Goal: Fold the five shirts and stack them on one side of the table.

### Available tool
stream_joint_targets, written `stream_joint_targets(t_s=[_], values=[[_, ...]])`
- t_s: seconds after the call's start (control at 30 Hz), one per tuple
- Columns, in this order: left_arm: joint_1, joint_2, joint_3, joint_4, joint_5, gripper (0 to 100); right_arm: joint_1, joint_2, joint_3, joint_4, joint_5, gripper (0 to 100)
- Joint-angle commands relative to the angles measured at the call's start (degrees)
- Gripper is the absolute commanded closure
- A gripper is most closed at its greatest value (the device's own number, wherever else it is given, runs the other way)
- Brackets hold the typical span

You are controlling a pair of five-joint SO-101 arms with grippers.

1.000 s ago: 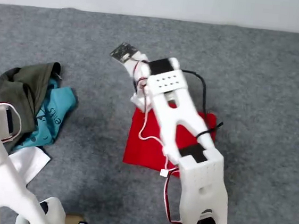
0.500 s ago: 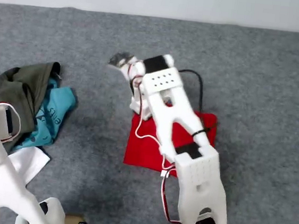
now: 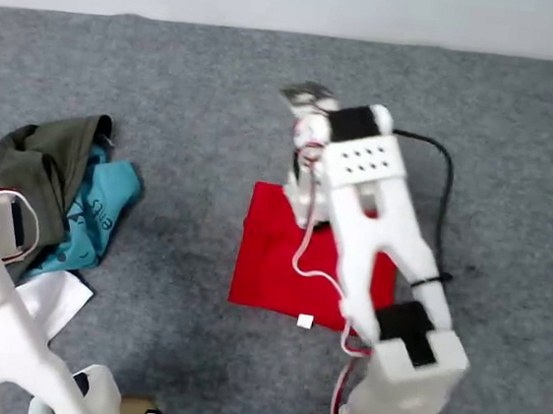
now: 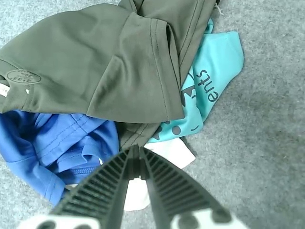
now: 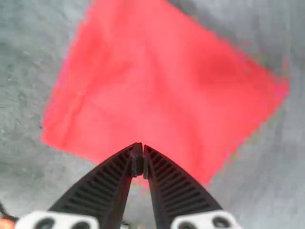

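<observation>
Left of the red shirt (image 3: 271, 261), the left gripper (image 4: 137, 161) hangs clenched and empty over the heap (image 4: 119, 71) of olive, teal, blue and white shirts. Above the red shirt, folded square on the bench (image 3: 521, 144), the right gripper (image 5: 138, 160) is pinched closed on nothing. Next, I reckon, open the right gripper and come down on the red shirt to grip it.
</observation>
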State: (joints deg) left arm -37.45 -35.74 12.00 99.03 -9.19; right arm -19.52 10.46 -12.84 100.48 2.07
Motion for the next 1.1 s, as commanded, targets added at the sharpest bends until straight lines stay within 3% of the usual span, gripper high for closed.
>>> stream_joint_targets(t_s=[0.0,0.17,0.37,0.43,0.6,0.67,1.07], values=[[0.2,-1.1,-0.2,1.3,0.3,99,3.3,-7.9,7.3,2.2,-9.1,98.7],[0.2,-1.1,-0.2,1.3,0.3,99,6.2,-8.1,17.3,-1.3,-20.1,98.9],[0.2,-1.1,-0.2,1.3,-0.3,99,6.0,-8.2,20.0,-5.2,-21.3,96.6],[0.2,-0.7,-0.2,1.3,-2.8,99,6.0,-8.2,20.0,-5.7,-21.8,89.2],[0.2,-0.7,-0.2,1.3,-6.2,99,6.0,-8.2,20.2,-5.5,-31.5,62.9],[0.2,-0.7,-0.2,1.3,-6.2,99,5.9,-8.1,20.2,-5.8,-33.6,58.6],[0.2,-0.7,-0.2,1.3,-6.2,99,6.4,2.5,22.5,-8.3,-35.0,60.4]])
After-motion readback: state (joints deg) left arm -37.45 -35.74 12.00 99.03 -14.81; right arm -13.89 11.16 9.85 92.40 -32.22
